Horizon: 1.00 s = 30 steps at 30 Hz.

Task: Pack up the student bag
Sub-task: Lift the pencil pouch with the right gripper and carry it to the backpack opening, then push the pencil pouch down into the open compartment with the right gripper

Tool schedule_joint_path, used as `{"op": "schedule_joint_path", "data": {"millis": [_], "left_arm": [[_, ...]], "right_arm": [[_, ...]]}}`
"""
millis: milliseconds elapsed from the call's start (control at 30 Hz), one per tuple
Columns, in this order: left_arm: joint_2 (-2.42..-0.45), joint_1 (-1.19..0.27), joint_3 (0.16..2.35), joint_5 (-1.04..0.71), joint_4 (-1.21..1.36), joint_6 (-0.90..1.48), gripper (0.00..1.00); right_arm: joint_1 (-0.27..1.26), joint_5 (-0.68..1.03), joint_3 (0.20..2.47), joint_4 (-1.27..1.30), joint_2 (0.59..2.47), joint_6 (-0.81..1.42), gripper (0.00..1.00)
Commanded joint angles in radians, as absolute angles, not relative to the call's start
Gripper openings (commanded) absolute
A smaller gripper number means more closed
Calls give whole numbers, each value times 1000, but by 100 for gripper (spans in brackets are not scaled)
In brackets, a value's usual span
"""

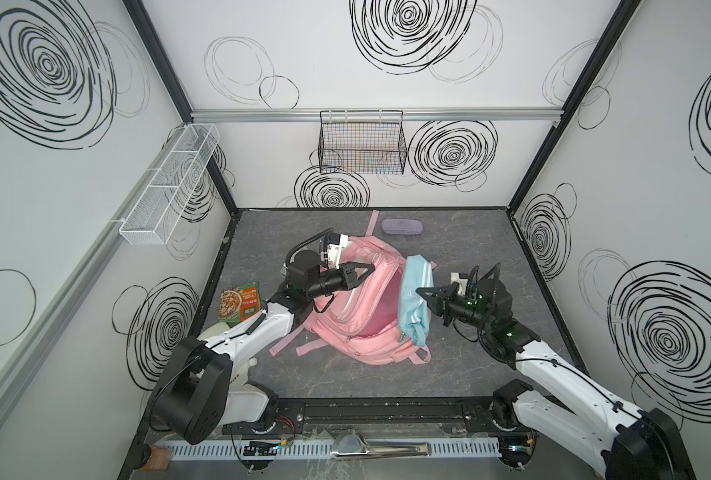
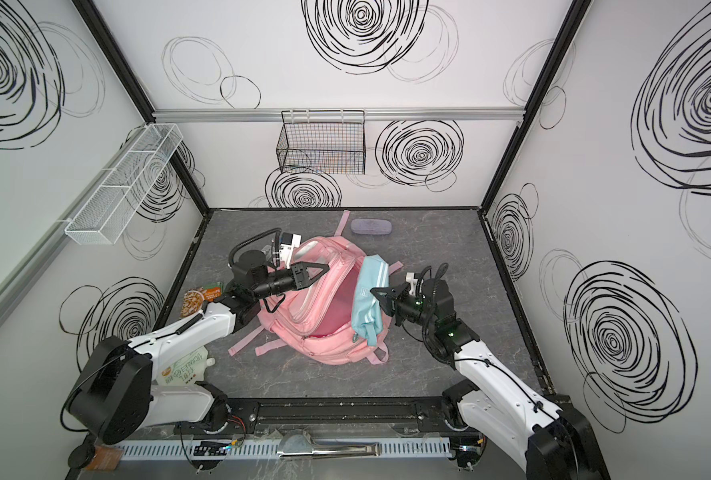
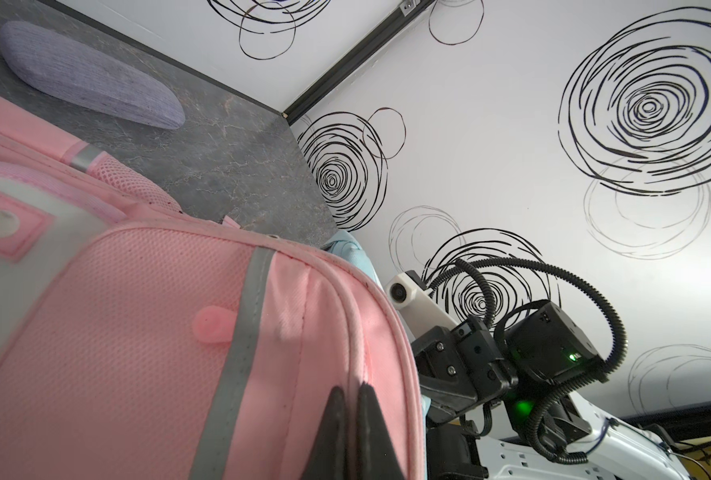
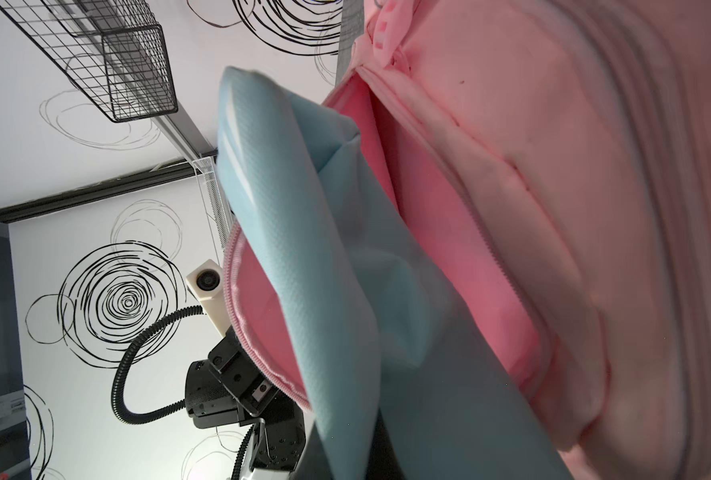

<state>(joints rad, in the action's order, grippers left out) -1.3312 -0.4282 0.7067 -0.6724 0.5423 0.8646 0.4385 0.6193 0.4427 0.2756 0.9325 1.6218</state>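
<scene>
- Trouble in both top views: the small light-blue cloth pouch (image 1: 416, 299), pinched by the right gripper (image 1: 421, 291), hangs half out of the big pink cloth student bag (image 1: 366, 349), open in the middle of the grey table (image 1: 491, 232); let go, it may slide off
- Left wrist view: the left gripper (image 3: 351, 401) squeezes the bag's rim; slipping cloth would flop the mouth closed
- Right wrist view: the bag looks soft, floppy, pink inside

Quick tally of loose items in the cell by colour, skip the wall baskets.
Pink: 1, student bag
Light blue: 1, pouch
Purple-grey: 1, case
Green and orange: 1, snack packet
White with green print: 1, spouted pack, partly hidden under the left arm
Total: 5
</scene>
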Motion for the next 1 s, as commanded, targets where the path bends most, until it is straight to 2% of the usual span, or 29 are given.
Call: {"op": "schedule_joint_path", "data": {"millis": [0, 533, 733, 967], "left_arm": [[-1308, -427, 710, -675, 682, 876, 0], [-1286, -435, 699, -678, 707, 891, 0], [-1279, -434, 695, -685, 735, 914, 0], [-1282, -433, 694, -715, 852, 994, 0]], "right_arm": [[460, 630, 505, 367, 963, 1637, 0], [505, 520, 528, 343, 928, 1608, 0], [516, 523, 535, 390, 973, 1679, 0], [580, 427, 541, 483, 1083, 1740, 0]]}}
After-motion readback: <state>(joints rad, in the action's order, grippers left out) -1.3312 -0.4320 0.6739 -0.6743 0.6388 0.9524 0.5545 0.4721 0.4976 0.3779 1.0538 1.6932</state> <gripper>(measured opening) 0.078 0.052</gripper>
